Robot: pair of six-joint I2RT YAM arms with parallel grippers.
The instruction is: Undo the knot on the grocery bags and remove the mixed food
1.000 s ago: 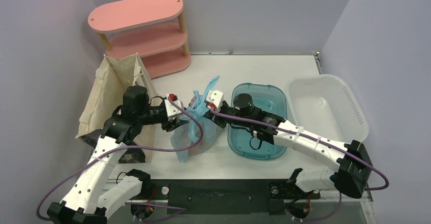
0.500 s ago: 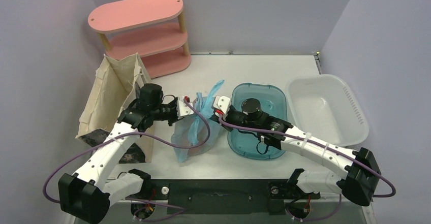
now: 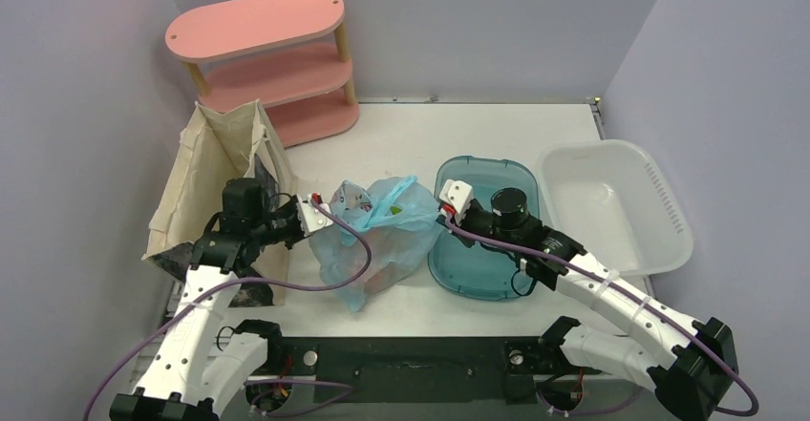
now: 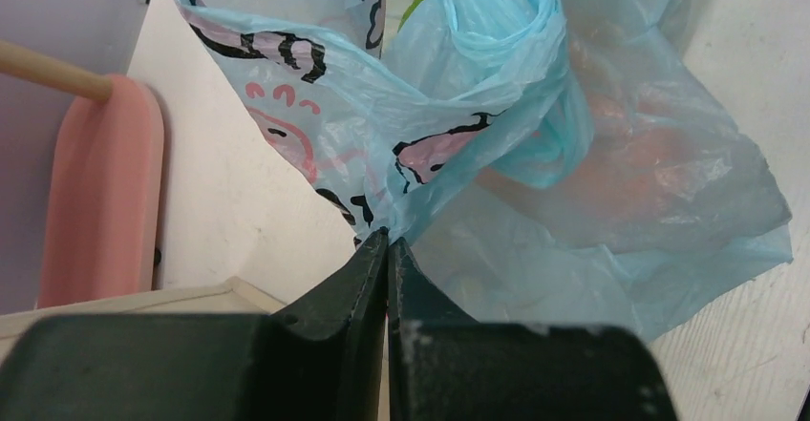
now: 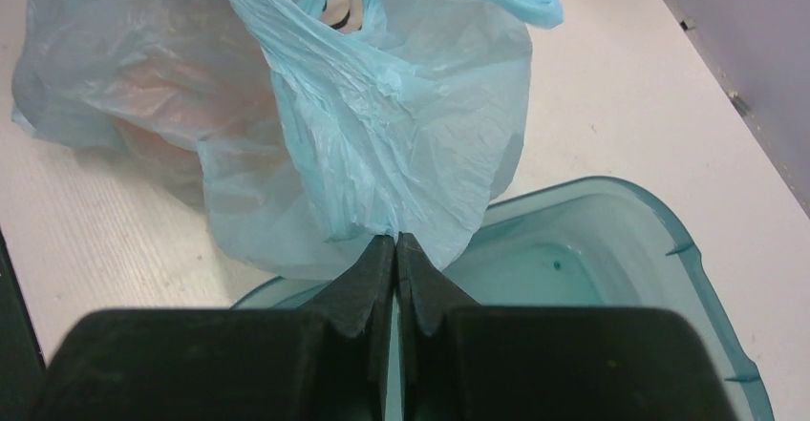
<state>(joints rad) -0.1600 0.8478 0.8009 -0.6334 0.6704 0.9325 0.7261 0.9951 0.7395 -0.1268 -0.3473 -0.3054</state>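
**Both grippers pinch the bag and pull it wide**

The left gripper (image 4: 387,242) has its fingers pressed together on a fold of printed plastic, at a doodle on the near side of the grocery bag (image 3: 380,235). The right gripper (image 5: 394,241) is likewise clamped on a pleat of plain blue film on the bag's other side, hanging just above the rim of the teal tub (image 5: 621,201).

With one pinch on each side, the two arms can draw the film in opposite directions. That seems meant to take the slack from the knot (image 4: 521,68), a twisted rope of plastic lying between the pinches, which looks still tied. An orange fruit (image 4: 621,168) shows through the film below it, resting on the table (image 3: 458,130). A streak of green shows near the top, but I cannot tell which item it is.

The bag stands between the beige canvas tote (image 3: 205,168) and the tub.

A second ago the left fingers stood partly apart. Both grippers were then close together over a narrow, upright bag. Since then the left has closed, the right has swung out over the tub, and the bag has spread broad and low.
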